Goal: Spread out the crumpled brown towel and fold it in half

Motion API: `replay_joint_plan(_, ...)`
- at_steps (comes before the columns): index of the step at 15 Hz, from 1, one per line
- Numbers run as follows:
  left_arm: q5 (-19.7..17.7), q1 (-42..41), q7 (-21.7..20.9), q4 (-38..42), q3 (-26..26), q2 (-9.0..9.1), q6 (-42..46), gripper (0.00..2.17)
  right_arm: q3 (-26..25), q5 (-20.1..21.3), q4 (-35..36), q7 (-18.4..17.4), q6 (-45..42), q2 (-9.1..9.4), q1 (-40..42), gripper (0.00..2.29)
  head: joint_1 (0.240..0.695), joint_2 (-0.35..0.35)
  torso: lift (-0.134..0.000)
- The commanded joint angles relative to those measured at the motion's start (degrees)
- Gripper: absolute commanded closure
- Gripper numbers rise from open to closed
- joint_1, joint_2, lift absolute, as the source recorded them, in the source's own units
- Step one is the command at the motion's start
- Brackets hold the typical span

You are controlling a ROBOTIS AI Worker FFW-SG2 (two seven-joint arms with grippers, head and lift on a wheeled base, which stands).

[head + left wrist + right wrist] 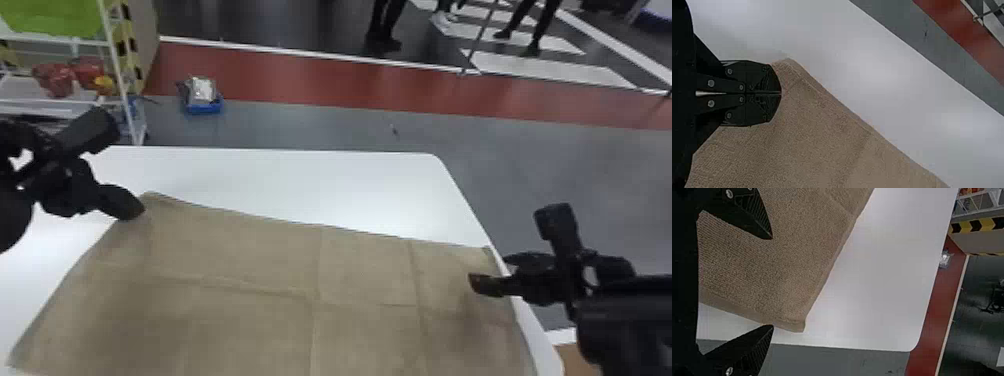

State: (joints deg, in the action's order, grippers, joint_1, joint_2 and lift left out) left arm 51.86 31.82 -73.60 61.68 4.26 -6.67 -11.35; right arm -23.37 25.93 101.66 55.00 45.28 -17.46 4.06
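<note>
The left gripper [136, 211] pinches the towel [250, 320] near its 10 o'clock corner. The right gripper [487, 270] is spread wide near its 2 o'clock corner.

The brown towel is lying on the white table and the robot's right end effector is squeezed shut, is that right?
Not quite. The right end effector is open, its fingers apart, as the right wrist view shows. The brown towel is lying on the white table.

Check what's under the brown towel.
The brown towel lies over the white table, whose top shows beyond its far edge. Anything else beneath the cloth is covered; I can't tell.
</note>
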Motion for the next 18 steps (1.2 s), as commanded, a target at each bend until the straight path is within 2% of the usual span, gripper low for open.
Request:
replay_joint_plan(1, 0.34, -2.21, -1.73, 4.41, 2.95, -0.80, -0.22, 1.44, 0.96, 0.00, -3.13, -1.65, -0.14, -0.03, -2.21, 0.09, 0.695, -0.251, -0.123)
replay_joint_plan(2, 0.34, -2.82, -1.99, 5.56, 3.65, -0.89, -0.39, 1.44, 1.58, 0.00, -4.19, -2.18, -0.31, -0.03, -3.09, 0.09, 0.695, -0.246, -0.123)
replay_joint_plan(4, 0.34, -4.31, 2.05, 6.26, 5.85, -0.62, -0.39, 1.41, 2.10, 0.00, -4.80, -2.18, -0.14, -0.03, -3.71, 0.09, 0.695, -0.223, -0.123)
replay_joint_plan(6, -0.27, -5.28, 3.37, 6.79, 5.94, -0.18, -0.57, 0.80, 2.37, 0.00, -4.98, -2.18, -0.14, 0.06, -3.88, 0.09, 0.695, -0.202, -0.123)
replay_joint_plan(7, -0.53, -5.28, 3.28, 7.58, 5.85, 0.08, -2.33, 0.62, 2.37, 0.00, -4.98, -2.18, 0.04, -0.03, -3.88, 0.09, 0.695, -0.195, -0.123)
replay_joint_plan(8, -0.97, -5.28, 3.37, 7.75, 5.76, 0.52, -3.03, 0.61, 2.10, 0.09, -4.98, -2.09, 0.21, -0.03, -3.88, 0.09, 0.695, -0.195, -0.123)
replay_joint_plan(11, -1.24, -4.23, 7.41, 7.67, 5.06, 2.28, -7.78, 0.59, 1.49, 0.09, -4.80, -1.92, 0.04, -0.29, -3.09, 0.09, 0.695, -0.202, -0.123)
replay_joint_plan(14, -1.94, -3.26, 8.21, 7.05, 4.27, 3.33, -8.48, 0.59, 0.61, 0.09, -4.54, -1.74, -0.14, -0.38, -2.39, 0.09, 0.695, -0.219, -0.123)
replay_joint_plan(18, -1.85, -2.12, 10.49, 4.15, 2.86, 3.77, -9.18, 0.59, 0.17, 0.09, -4.19, -1.48, -0.31, -0.56, -1.95, 0.08, 0.695, -0.239, -0.123)
